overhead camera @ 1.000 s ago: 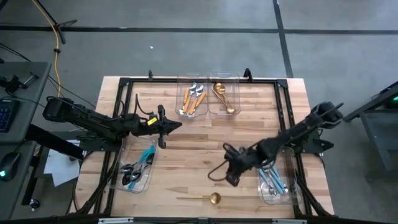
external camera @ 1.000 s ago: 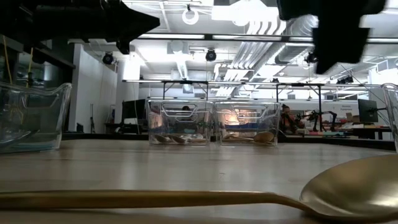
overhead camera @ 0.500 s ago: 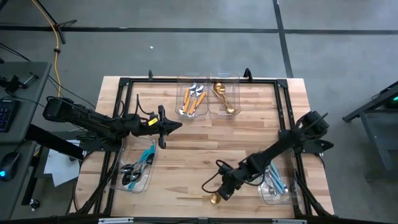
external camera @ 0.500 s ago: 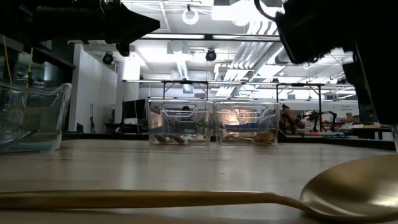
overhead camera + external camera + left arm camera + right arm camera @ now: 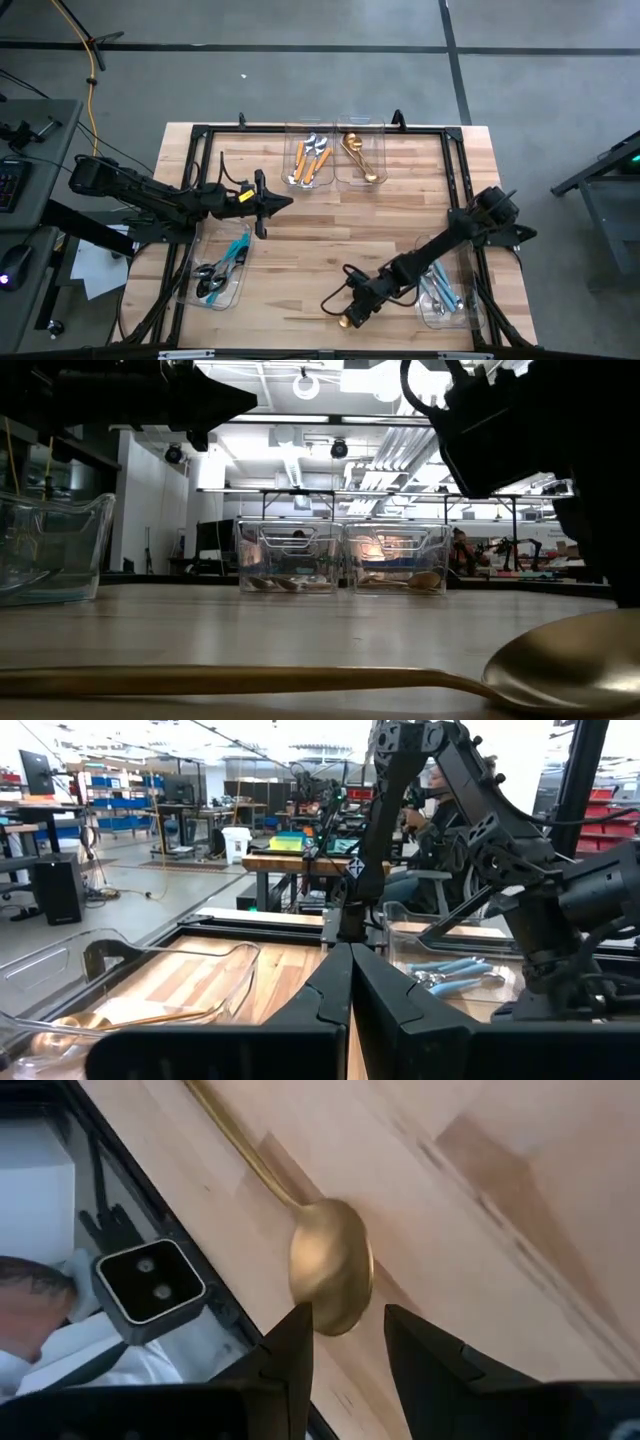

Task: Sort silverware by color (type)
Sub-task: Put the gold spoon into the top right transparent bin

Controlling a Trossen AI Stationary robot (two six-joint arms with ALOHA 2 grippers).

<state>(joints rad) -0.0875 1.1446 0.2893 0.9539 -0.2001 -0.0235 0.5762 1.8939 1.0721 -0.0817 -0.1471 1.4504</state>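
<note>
Gripper, right (image 5: 348, 1342), parted over gold spoon (image 5: 331, 1278).

We can read no text, label, brand, number or sign in any of the views. Nothing legible stands on the table, the bins, the arms or the silverware, and whatever hangs or sits in the room beyond the table is too small or too blurred for us to make out.
</note>
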